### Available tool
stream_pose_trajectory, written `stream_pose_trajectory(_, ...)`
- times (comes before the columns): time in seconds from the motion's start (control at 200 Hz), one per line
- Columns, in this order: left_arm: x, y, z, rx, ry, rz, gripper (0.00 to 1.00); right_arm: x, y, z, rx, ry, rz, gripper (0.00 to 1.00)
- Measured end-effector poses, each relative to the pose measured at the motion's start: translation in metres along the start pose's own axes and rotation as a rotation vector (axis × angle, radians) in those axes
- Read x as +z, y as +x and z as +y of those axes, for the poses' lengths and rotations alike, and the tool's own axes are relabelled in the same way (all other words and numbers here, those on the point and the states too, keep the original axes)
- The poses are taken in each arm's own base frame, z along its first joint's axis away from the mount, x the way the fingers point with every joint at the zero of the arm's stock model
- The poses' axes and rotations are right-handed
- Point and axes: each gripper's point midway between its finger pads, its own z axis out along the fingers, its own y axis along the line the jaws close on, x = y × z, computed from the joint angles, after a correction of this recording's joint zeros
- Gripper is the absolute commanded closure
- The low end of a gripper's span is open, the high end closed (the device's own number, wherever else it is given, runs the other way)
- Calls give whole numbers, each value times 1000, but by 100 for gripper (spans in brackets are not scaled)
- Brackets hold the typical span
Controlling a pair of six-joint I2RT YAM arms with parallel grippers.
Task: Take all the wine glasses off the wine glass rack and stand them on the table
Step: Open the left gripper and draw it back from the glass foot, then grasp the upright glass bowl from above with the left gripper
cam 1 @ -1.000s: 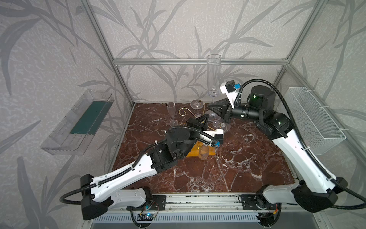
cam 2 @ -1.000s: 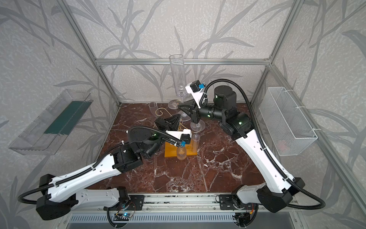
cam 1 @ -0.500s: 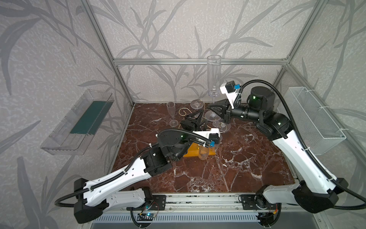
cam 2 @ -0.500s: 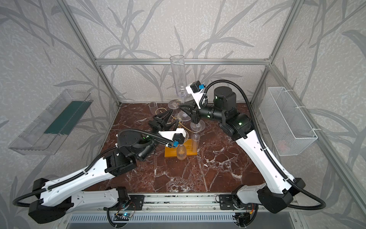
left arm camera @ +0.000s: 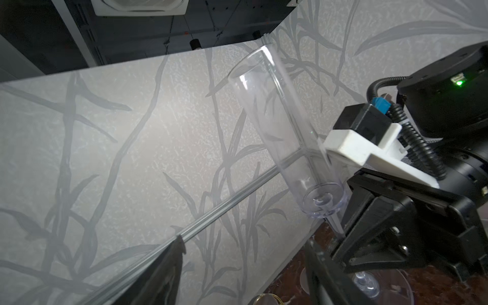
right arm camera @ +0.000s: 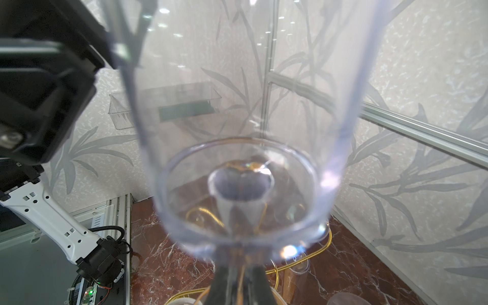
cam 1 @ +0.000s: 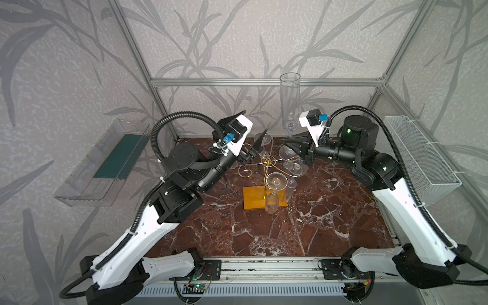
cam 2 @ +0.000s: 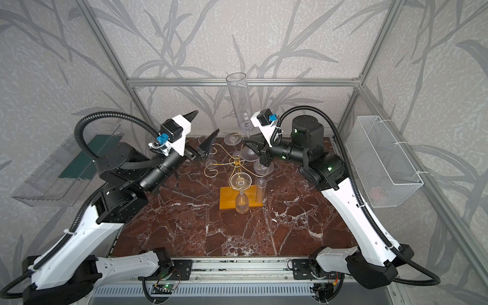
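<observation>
Pinching its stem in our closed right gripper point(cam 1: 288, 144), we hold the wine glass point(cam 1: 289, 97) upright above the wine glass rack point(cam 1: 267, 161), clear of its curling arms to avoid snagging, while our left gripper point(cam 2: 204, 126) gapes empty beside the rack.

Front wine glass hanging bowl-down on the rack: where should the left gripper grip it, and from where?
Probably the wine glass by its thin stem, between the foot on the rack arm and the bowl, level from the front-left: the post and other hanging glasses crowd behind and right.
</observation>
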Motion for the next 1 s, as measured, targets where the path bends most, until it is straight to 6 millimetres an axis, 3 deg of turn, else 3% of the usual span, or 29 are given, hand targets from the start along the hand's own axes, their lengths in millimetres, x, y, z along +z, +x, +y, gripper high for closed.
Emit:
stream_pose_trajectory(0.21, 19, 6, -10, -307, 148, -3, 20, -3, 0, 4, -19, -15, 3, 100)
stream_pose_trajectory(0.445, 31, -16, -21, -546, 311, -64, 20, -3, 2, 16, -13, -77, 9, 100)
stream_pose_trajectory(0.605, 37, -28, -28, -621, 393, -98, 20, -1, 3, 30, -20, -126, 13, 100)
stream_pose_trajectory(1.0, 45, -33, -41, -674, 494, -123, 20, 3, 6, 48, -26, -191, 24, 100)
